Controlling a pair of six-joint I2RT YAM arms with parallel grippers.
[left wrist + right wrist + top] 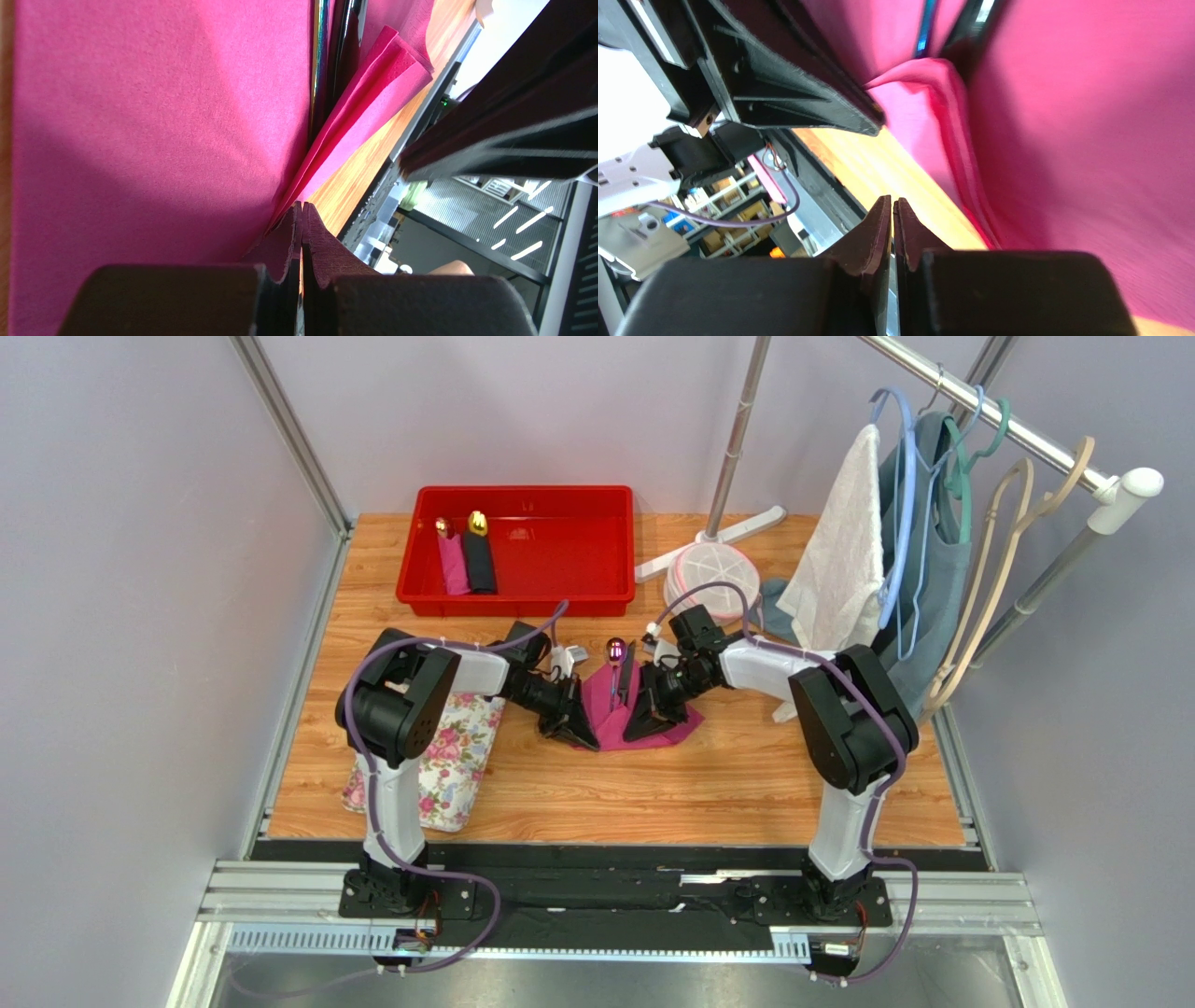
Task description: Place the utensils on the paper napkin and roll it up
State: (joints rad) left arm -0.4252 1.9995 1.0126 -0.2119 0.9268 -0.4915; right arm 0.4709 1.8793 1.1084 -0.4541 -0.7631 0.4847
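Note:
The magenta paper napkin (613, 714) lies mid-table, its front edge folded up over the utensils' near ends. The black-handled utensils (619, 672) lie along its middle, a purple-tinted head at the far end. My left gripper (579, 724) is shut at the left end of the napkin's folded front edge; my right gripper (648, 717) is shut by the same fold. In the left wrist view the shut left gripper (303, 207) touches the napkin (154, 126) fold, with the utensils (324, 63) in the crease. In the right wrist view the right gripper (892, 203) stands beside the napkin (1088, 140), with nothing between its fingers.
A red bin (561, 546) at the back holds a pink and a black roll with gold-headed cutlery. A floral cloth (442, 749) lies at the left front. A white stand base (713, 567) and a clothes rack (982, 420) with a towel and hangers are at the right.

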